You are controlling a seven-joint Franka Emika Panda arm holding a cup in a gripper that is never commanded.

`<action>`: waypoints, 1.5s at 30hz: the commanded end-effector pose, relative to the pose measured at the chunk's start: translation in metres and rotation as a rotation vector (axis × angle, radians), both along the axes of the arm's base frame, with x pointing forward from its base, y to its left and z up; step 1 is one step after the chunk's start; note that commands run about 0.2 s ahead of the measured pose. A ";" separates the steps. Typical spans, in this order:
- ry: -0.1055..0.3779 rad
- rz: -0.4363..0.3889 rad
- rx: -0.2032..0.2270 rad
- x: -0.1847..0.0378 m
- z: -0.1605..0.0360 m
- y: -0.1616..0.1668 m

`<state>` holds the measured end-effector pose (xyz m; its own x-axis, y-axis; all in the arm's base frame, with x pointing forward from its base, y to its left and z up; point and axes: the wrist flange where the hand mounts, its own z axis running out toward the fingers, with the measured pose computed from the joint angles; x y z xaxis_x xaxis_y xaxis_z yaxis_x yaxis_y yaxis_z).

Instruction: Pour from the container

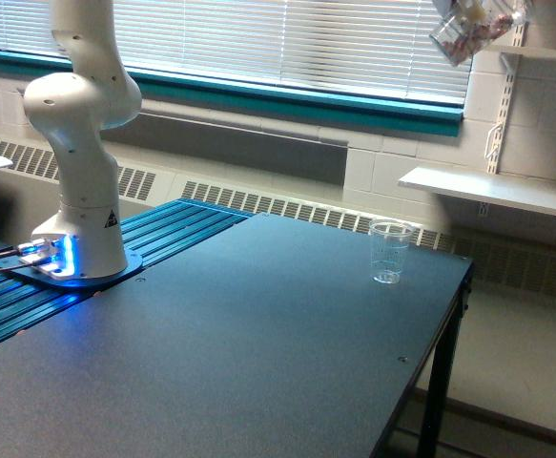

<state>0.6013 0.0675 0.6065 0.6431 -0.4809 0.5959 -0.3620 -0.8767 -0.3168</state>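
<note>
Clear container [468, 29] is hanging tilted top-right, smaller cup [389, 252] sitting well below it; your gripper's grip is out of frame.

This looks like a lab or institutional workroom. A white robot arm base [79, 205] is bolted to a dark table [258, 353], with blue lights glowing at its foot and cables plugged in beside it. Behind the table runs a painted block wall [421, 153] with a long baseboard heater grille [287, 205] (the kind schools have), and above that a window with closed blinds [287, 38] over a teal sill. To the exterior view's right of the table, a plain shelf [492, 189] hangs on slotted wall rails.
</note>
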 end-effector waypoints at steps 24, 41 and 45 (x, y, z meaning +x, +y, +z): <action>0.201 -0.079 0.139 -0.074 -0.067 0.066; 0.352 -0.021 0.168 -0.138 -0.120 0.132; 0.391 -0.004 0.169 -0.147 -0.133 0.144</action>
<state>0.4654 0.2003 0.4845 0.7926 -0.5529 0.2571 -0.4755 -0.8244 -0.3070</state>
